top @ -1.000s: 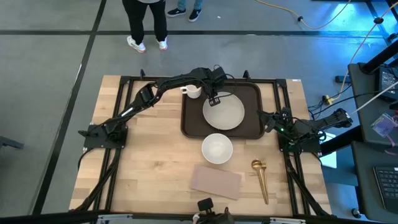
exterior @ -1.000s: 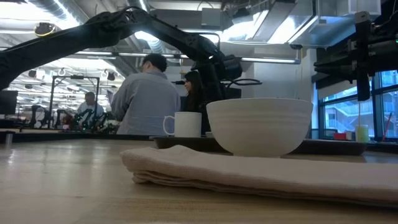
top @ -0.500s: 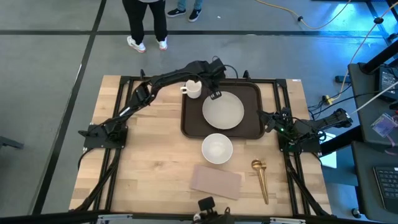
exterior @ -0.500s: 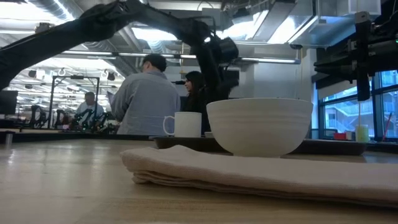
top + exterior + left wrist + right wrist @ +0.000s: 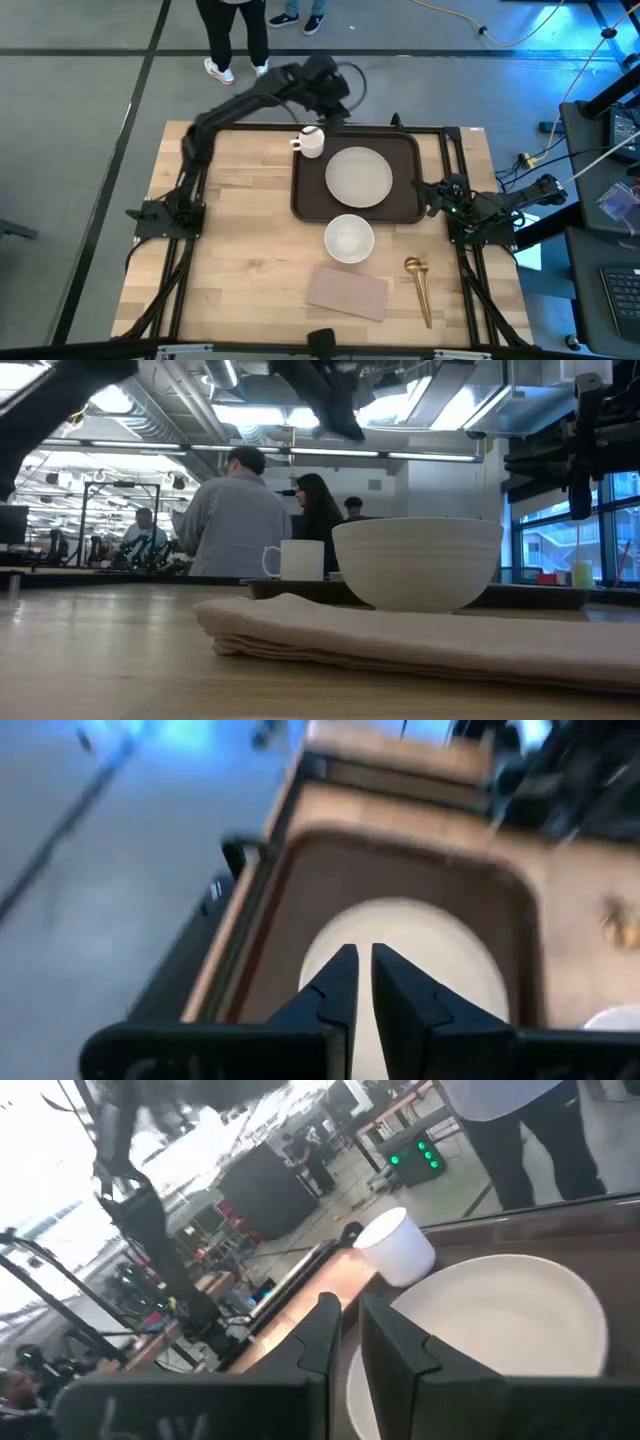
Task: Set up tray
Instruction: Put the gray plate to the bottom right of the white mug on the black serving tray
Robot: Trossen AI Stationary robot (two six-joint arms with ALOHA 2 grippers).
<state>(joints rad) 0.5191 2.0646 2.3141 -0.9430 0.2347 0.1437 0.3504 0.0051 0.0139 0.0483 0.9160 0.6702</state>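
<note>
**Left arm lifted clear of the tray, plate and cup left in place**

High view: the tray point(image 5: 355, 178) lies at the far middle of the worktop point(image 5: 250, 250), with the white plate point(image 5: 359, 177) inside it and the white cup point(image 5: 311, 142) at its far left corner, overlapping the rim. The white bowl point(image 5: 349, 239) sits just near of the tray, the napkin point(image 5: 346, 291) nearer still, the gold spoon point(image 5: 419, 285) to the right. The left gripper point(image 5: 325, 85) is blurred beyond the far edge of the worktop; its fingers cannot be made out here. Half a second ago it hung over the tray's far left part beside the cup; it has since swung up and away. The right gripper point(image 5: 428, 192) rests at the tray's right edge, unchanged.

Low view: the bowl point(image 5: 417, 563) and napkin point(image 5: 420, 640) hide most of the tray point(image 5: 290, 588), only a dark strip showing; the plate is hidden. The cup point(image 5: 295, 559) stands left of the bowl. The left arm is cut off at the top. People point(image 5: 232, 515) stand behind.

Left wrist view: blurred; the left gripper point(image 5: 358, 982) shows a narrow gap and holds nothing, above the plate point(image 5: 400, 970).

Right wrist view: the right gripper point(image 5: 345, 1335) is narrow and empty, with plate point(image 5: 490, 1335) and cup point(image 5: 397, 1245) beyond
</note>
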